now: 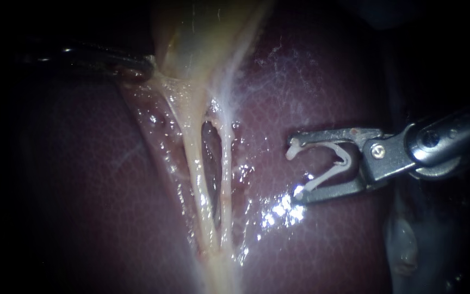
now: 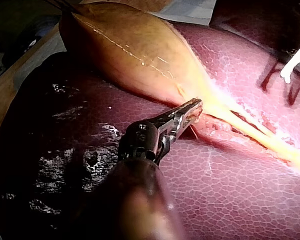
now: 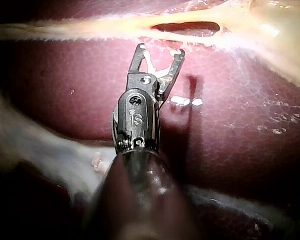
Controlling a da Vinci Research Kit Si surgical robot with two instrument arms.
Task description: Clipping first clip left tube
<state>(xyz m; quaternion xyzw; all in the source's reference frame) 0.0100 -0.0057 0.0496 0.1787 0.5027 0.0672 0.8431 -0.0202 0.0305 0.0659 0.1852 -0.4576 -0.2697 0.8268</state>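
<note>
The yellowish gallbladder (image 1: 191, 38) narrows downward into two tubes that split around a dark window. The left tube (image 1: 194, 163) is thicker and yellow; the right tube (image 1: 227, 163) is thin and whitish. My left instrument (image 1: 145, 65) comes in dark at the upper left, its jaws (image 2: 192, 107) shut on tissue at the gallbladder's neck. My right instrument (image 1: 296, 169) lies to the right of both tubes, apart from them. Its jaws stand wide apart with an open white clip (image 1: 339, 160) seated between them. In the right wrist view the clip (image 3: 157, 67) points at the tubes just ahead.
Dark red liver (image 1: 311, 71) lies on both sides of the tubes, wet and glinting near the right instrument's lower jaw. Pale filmy tissue (image 1: 401, 245) hangs at the lower right. The gallbladder (image 2: 125, 50) bulges beyond my left instrument.
</note>
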